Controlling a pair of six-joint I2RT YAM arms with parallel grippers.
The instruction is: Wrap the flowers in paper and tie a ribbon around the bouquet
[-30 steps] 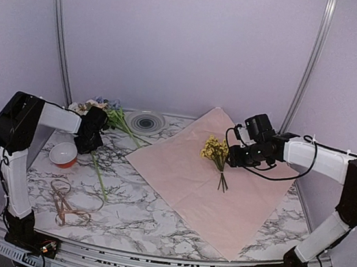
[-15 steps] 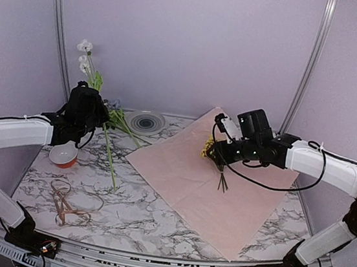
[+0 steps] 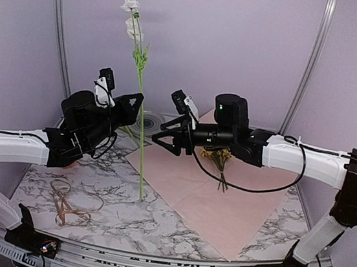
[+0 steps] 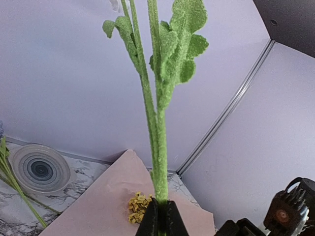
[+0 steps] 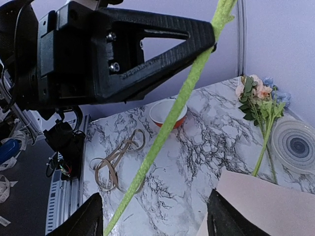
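Far left, the ribbon [image 3: 69, 201] lies in loose loops on the marble table [image 3: 128, 222], with the orange-red bowl [image 5: 167, 113] just beyond it. Moving in, we've got the left gripper [image 3: 140, 97] raised off the table, fingers pinched tight on the white flower stem [image 3: 139, 148]. It stands nearly upright, blooms high against the back wall, lower end hanging by the paper's left edge. Behind it, the remaining flowers [image 5: 258, 96] lie flat beside the ringed plate [image 4: 39, 169].

Now the right gripper [image 3: 162, 135]: fingers spread wide, holding nothing, just beside that stem. From its wrist camera the stem crosses between the two fingers, though we can't tell if anything touches. Further right, the yellow sprig [image 3: 218, 156] rests on the pink paper [image 3: 222, 204], which is spread flat.
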